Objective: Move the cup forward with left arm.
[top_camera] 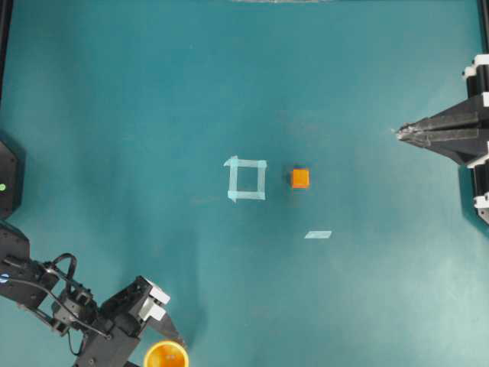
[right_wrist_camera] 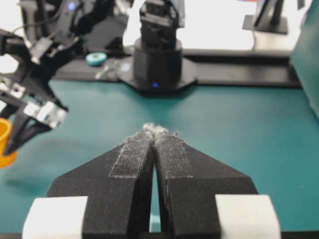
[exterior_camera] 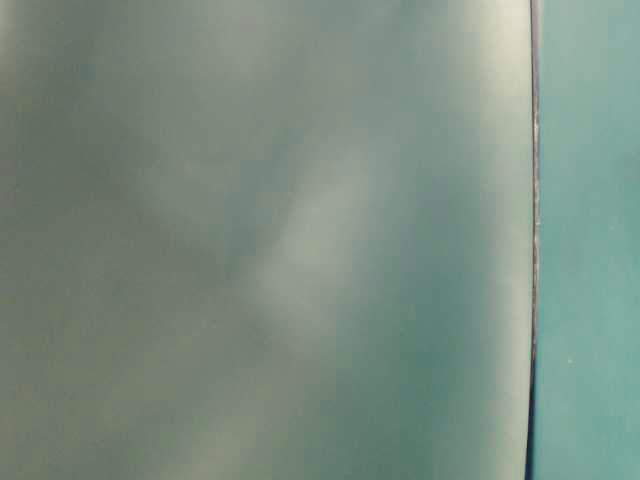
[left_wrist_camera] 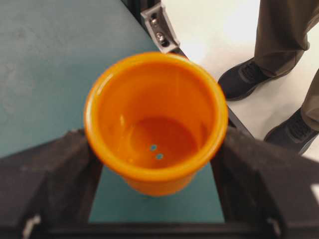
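Overhead exterior view: cup (top_camera: 166, 355) at the bottom edge of the teal table (top_camera: 153, 99), left of centre, partly cut off by the frame. Left gripper (top_camera: 170, 345) of the black left arm (top_camera: 53, 294) reaching in from the lower-left corner, one pointed finger (top_camera: 171, 331) lying just beside the cup's upper rim. Pale tape square (top_camera: 247, 179) near mid-table, small orange cube (top_camera: 300, 178) just to its right and apart from it, short tape strip (top_camera: 318, 235) below and right of the cube. All three well apart from the cup.

Left wrist view: cup (left_wrist_camera: 155, 122) upright, mouth toward the lens, two small holes in its bottom. Black fingers (left_wrist_camera: 45, 184) spread wide to either side, each close against the cup's wall below the rim; contact not clear enough to call. Table edge and a metal corner bracket (left_wrist_camera: 160, 25) just beyond the cup, a bystander's dark shoes (left_wrist_camera: 246, 79) on the pale floor past that.

Right wrist view: right gripper (right_wrist_camera: 155, 132) pressed together, fuzzy padded tips meeting, nothing between them, hovering over bare table. Cup (right_wrist_camera: 6, 144) a sliver of orange at the far left edge, beneath the other arm's fingers.

Table-level view: only a blurred grey-green surface with a dark vertical seam toward the right, nothing of the task discernible.
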